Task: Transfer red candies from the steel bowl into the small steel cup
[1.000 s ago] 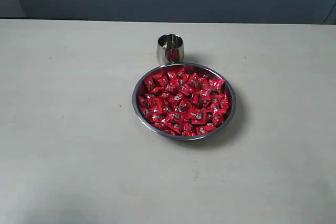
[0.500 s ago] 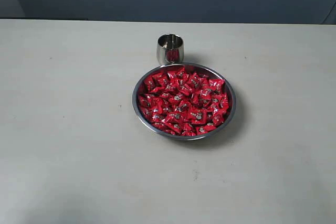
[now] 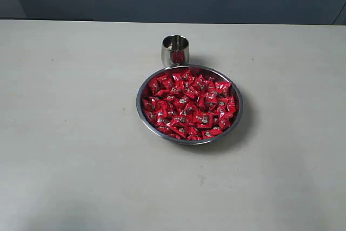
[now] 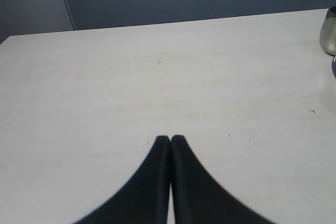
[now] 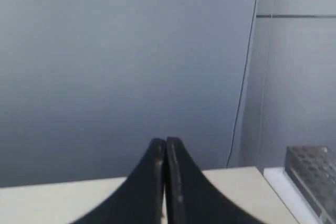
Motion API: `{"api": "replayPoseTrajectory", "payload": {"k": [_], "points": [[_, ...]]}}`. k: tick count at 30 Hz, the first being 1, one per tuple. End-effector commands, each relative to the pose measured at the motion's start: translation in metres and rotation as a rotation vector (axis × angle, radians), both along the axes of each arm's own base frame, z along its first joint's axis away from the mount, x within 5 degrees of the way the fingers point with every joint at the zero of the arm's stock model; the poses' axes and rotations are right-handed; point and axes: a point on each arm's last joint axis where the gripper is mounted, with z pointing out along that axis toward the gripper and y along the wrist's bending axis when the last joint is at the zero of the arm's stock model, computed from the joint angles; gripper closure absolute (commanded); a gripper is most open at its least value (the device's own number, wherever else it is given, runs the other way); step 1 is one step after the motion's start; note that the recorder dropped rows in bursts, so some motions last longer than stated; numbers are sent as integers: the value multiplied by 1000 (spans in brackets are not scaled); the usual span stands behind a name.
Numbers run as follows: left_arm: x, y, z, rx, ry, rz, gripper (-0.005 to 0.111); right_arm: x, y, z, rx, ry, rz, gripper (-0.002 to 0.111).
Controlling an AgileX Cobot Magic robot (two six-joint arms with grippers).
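On table [image 3: 65,133], steel bowl [image 3: 139,105] of red candies [image 3: 189,105], cup [image 3: 175,52] beside, left hand [image 4: 170,140] closed, right hand [image 5: 166,142] closed

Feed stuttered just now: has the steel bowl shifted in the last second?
No. In the exterior view the steel bowl sits where it was, its far rim still right next to the small steel cup, which has not moved either.

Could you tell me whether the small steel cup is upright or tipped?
Upright: the small steel cup stands on its base, open mouth facing up.
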Motion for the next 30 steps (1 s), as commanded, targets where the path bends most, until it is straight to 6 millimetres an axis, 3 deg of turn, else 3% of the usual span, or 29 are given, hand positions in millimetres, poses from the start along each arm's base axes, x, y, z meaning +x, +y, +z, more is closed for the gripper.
{"api": "replayPoseTrajectory", "payload": {"k": [1,9,15,18,22,30], "points": [[0,0,4,2,-18,-8,106,0,1,13,52,-124,16,108],[0,0,4,2,-18,-8,106,0,1,15,81,-149,23,108],[0,0,4,2,-18,-8,106,4,4,5,197,-35,42,108],[0,0,4,2,-18,-8,106,19,4,-4,170,53,40,108],[0,0,4,2,-18,-8,106,54,13,-28,86,242,90,108],[0,0,4,2,-18,-8,106,118,69,-45,-98,587,367,108]]}}
